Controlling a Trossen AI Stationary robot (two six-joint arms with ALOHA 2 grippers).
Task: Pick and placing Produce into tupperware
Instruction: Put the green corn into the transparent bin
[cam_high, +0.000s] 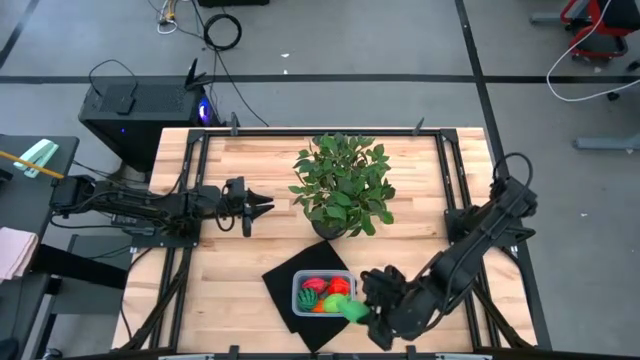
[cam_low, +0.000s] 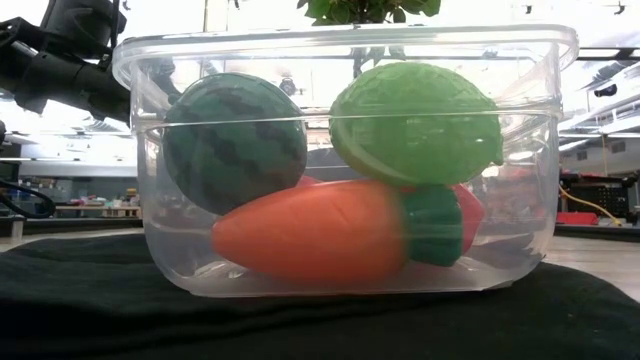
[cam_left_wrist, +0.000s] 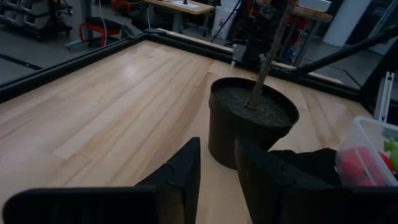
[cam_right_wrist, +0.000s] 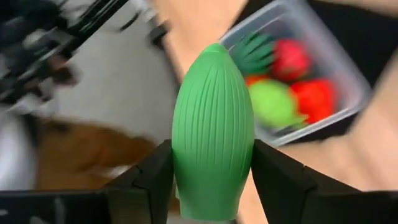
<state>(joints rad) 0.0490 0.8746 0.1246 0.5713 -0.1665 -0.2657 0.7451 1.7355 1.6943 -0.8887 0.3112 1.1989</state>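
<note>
From above, the right gripper (cam_high: 362, 312) hung at the four o'clock corner of the tupperware (cam_high: 300, 284), which sat on the black mat (cam_high: 285, 275) at six o'clock from the potted plant (cam_high: 342, 184). At table level, a striped green ball (cam_low: 235, 142), a yellow-green piece (cam_low: 415, 122) and an orange carrot (cam_low: 310, 232) lay inside the tub. From the wrists, the right fingers (cam_right_wrist: 283, 180) clenched a ribbed green piece (cam_right_wrist: 213, 134), while the left gripper (cam_left_wrist: 217, 177) stood empty, its fingers slightly apart, near the plant pot.

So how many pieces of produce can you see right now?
6: watermelon ball, light green piece, carrot and two red pieces in the tub; a ribbed green one in the right claw. More may hide.

Matte black jointed arms (cam_high: 150, 207), blocky pincers (cam_left_wrist: 214, 171)
</note>
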